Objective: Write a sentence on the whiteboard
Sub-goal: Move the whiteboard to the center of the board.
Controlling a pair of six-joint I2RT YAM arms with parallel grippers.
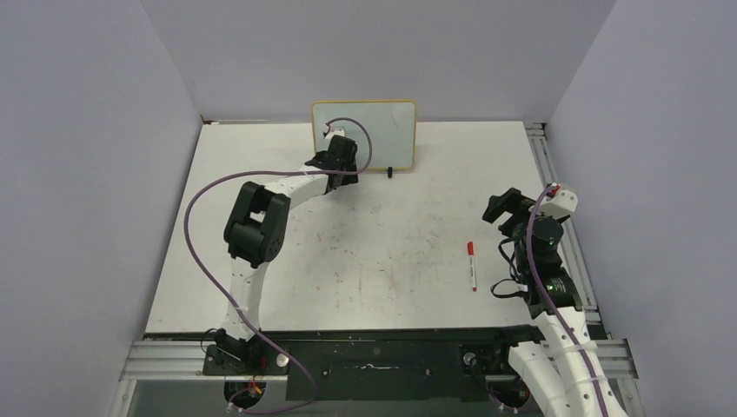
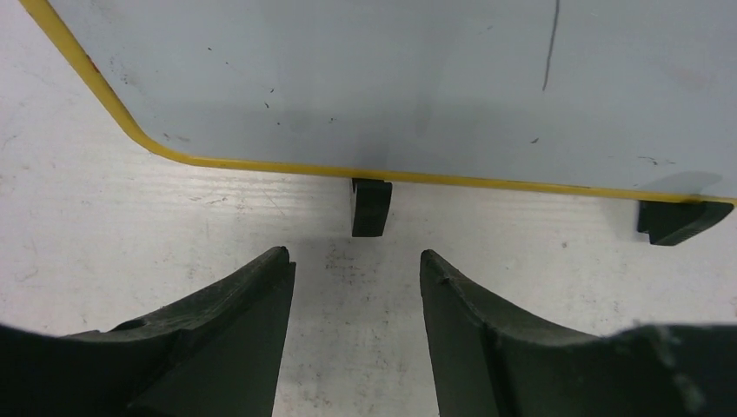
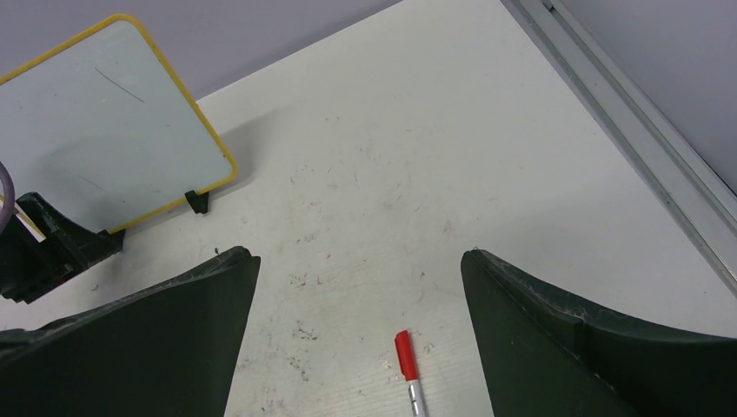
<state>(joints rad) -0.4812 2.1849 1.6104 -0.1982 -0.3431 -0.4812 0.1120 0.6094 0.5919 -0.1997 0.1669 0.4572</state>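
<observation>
**Top external view.** The whiteboard [image 1: 375, 130] stands upright at the far edge of the table [image 1: 391, 278]. The left gripper [image 1: 335, 155] is just in front of the whiteboard's left half, and the arm covers the lower left corner. The right gripper [image 1: 500, 208] is well apart from the whiteboard, to its right and nearer the arm bases. A red-capped marker [image 1: 472, 265] lies flat on the table, near the right gripper and well apart from the whiteboard.

**Left wrist view.** The left gripper [image 2: 352, 265] points at the whiteboard's [image 2: 348, 69] lower edge. Its jaws are moderately parted and hold nothing. One black foot [image 2: 371, 207] of the whiteboard lies directly ahead of the gap, apart from both fingers. The second foot [image 2: 678, 221] is off to the right. A thin dark stroke [image 2: 549, 48] marks the whiteboard's surface.

**Right wrist view.** The right gripper [image 3: 358, 261] has its jaws spread wide and empty. The marker [image 3: 407, 365] lies on the table below the gap, untouched. The whiteboard [image 3: 96, 130] is at the upper left, well apart.
</observation>
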